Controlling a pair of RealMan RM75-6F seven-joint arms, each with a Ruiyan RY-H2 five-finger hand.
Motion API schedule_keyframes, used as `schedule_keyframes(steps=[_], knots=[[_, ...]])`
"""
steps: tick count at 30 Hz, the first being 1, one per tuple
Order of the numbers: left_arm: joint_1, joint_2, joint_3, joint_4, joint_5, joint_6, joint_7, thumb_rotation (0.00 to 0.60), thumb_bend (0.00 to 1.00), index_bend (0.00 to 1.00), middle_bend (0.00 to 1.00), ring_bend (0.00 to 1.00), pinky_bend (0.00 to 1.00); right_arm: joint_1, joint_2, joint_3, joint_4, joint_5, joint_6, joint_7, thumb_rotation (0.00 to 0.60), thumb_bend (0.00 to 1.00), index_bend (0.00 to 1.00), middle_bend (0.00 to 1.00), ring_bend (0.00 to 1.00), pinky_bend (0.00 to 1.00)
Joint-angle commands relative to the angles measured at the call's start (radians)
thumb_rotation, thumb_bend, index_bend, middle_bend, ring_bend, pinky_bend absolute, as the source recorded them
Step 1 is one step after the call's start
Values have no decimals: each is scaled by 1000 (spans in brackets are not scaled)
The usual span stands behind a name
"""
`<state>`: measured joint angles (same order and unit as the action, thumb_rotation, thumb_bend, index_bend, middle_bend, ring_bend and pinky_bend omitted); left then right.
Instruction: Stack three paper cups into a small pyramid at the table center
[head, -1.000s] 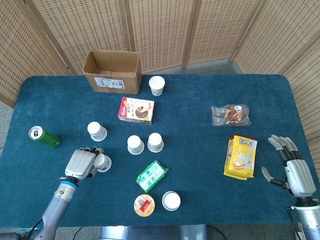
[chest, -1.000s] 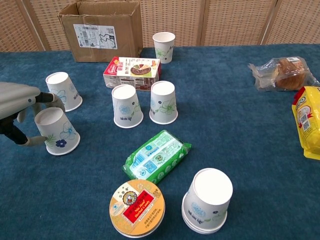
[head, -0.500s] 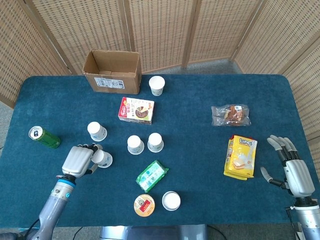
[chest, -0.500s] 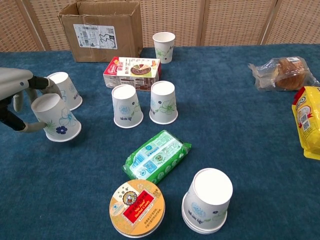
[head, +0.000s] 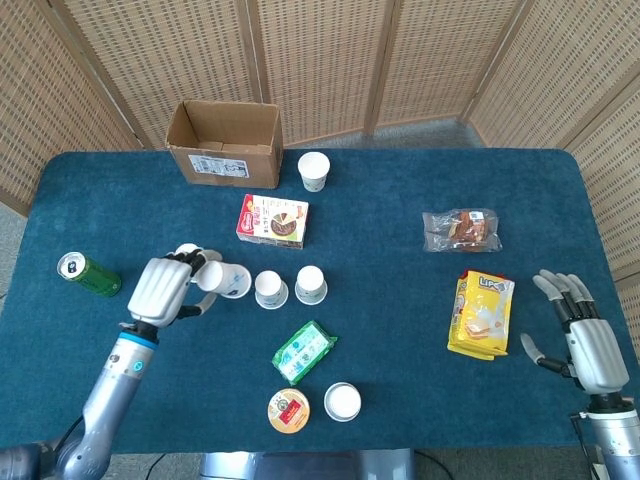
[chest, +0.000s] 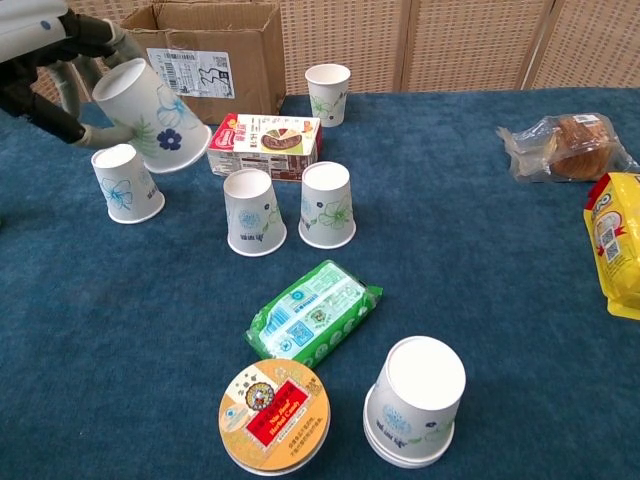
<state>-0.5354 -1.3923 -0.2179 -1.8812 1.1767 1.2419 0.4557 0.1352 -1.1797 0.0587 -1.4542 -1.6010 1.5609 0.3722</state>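
Note:
My left hand (head: 165, 288) holds a flower-printed paper cup (chest: 152, 116) upside down and tilted, lifted above the table; the cup (head: 224, 279) hangs just left of the centre pair. Two inverted cups, one (chest: 253, 212) on the left and one (chest: 328, 205) on the right, stand side by side at the table centre. Another inverted cup (chest: 120, 184) stands below the lifted one. My right hand (head: 585, 335) rests open at the right edge, holding nothing.
An upright cup (head: 314, 171) and a cardboard box (head: 224, 142) stand at the back. A red snack box (head: 273, 221), green packet (head: 304, 352), round tin (head: 288, 410), nested cups (head: 342, 401), green can (head: 88, 275), yellow bag (head: 481, 313) and pastry bag (head: 461, 230) lie around.
My left hand has lifted its cup off the table and carried it up and rightward toward the centre pair. The right hand has stayed put.

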Motion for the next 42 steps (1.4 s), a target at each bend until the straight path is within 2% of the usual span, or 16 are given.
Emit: schedule_keyframes(steps=[1, 8, 17, 30, 42], knots=[[-45, -39, -51, -15, -59, -10, 34, 600, 351, 314, 406, 454, 513, -4, -6, 11, 4, 19, 3, -14, 600, 395, 93, 88, 41, 0], [-145, -112, -111, -23, -213, -27, 163, 600, 350, 314, 405, 453, 512, -8, -3, 21, 5, 32, 4, 0, 600, 398, 93, 88, 42, 0], [-225, -197, -100, -27, -315, 22, 309, 600, 348, 311, 400, 450, 509, -8, -4, 25, 13, 36, -2, 14, 600, 405, 94, 88, 42, 0], [-270, -255, -98, 20, -395, 66, 348, 600, 348, 308, 397, 449, 506, -7, -6, 24, 16, 33, -9, 14, 600, 406, 93, 88, 41, 0], [-309, -287, -95, 46, -426, 84, 377, 600, 346, 302, 389, 444, 501, -7, -8, 27, 18, 36, -10, 18, 600, 409, 93, 88, 41, 0]])
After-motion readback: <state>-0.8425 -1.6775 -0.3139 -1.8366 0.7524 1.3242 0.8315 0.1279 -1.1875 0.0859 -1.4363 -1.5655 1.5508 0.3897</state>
